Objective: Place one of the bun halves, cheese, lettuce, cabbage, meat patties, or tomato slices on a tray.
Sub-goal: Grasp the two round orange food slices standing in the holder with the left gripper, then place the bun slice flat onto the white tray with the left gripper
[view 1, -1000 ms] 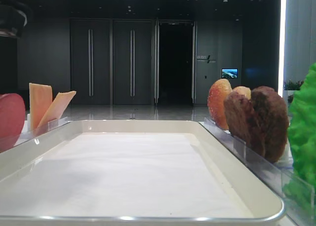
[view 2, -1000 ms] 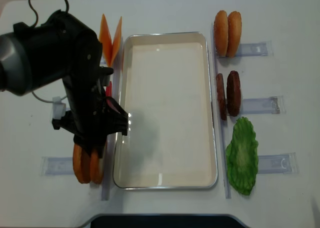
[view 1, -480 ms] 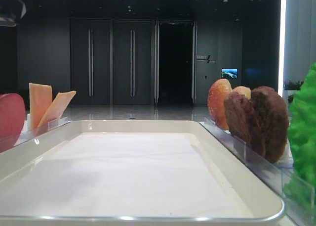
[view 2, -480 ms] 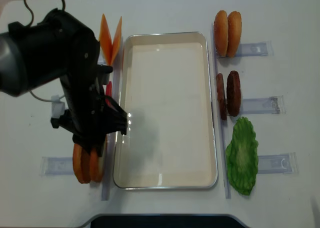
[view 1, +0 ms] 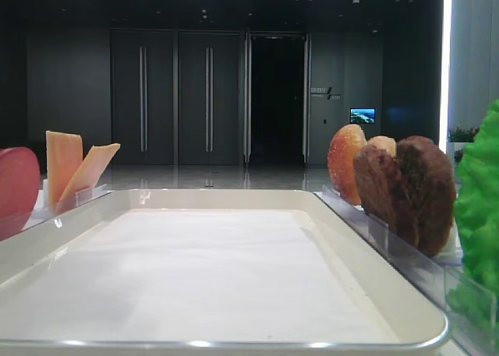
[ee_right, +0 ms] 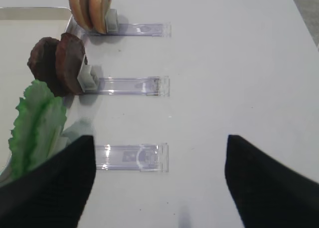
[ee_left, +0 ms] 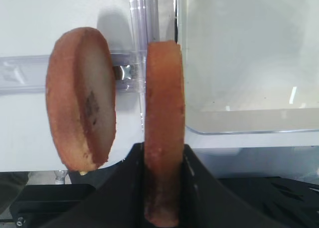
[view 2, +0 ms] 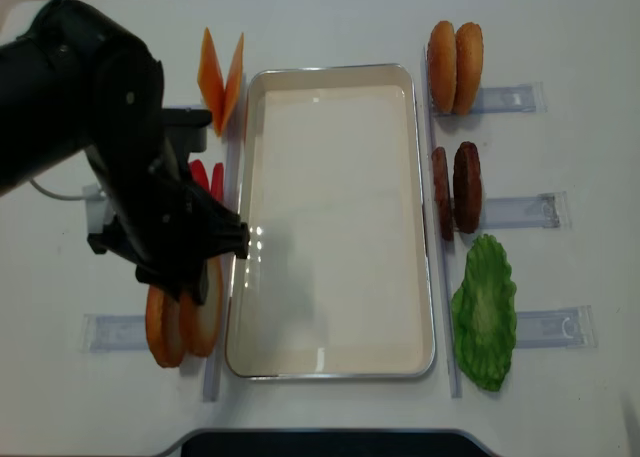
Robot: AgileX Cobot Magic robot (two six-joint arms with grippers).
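My left gripper [ee_left: 164, 155] is shut on a flat bun half [ee_left: 164, 123] held edge-on, beside the tray's near-left corner [ee_left: 239, 129]. From above this bun half [view 2: 207, 315] tilts toward the cream tray [view 2: 335, 357]. A second bun half [ee_left: 79, 98] stands in its clear holder to the left. Cheese slices [view 2: 221, 75] and tomato slices [view 2: 205, 177] stand left of the tray. Meat patties [view 2: 456, 189] and lettuce [view 2: 485, 312] are on the right. Cabbage is out of view. My right gripper [ee_right: 159, 185] hangs open over bare table.
Two domed bun halves [view 2: 455, 52] stand at the far right. Clear plastic holders [ee_right: 132, 157] lie along both sides of the tray. My bulky left arm [view 2: 110, 147] covers the table left of the tray.
The left arm has risen and shifted slightly toward the cheese end. The gripped bun half has come up out of its holder and leans toward the tray. The right gripper's earlier position is not shown.
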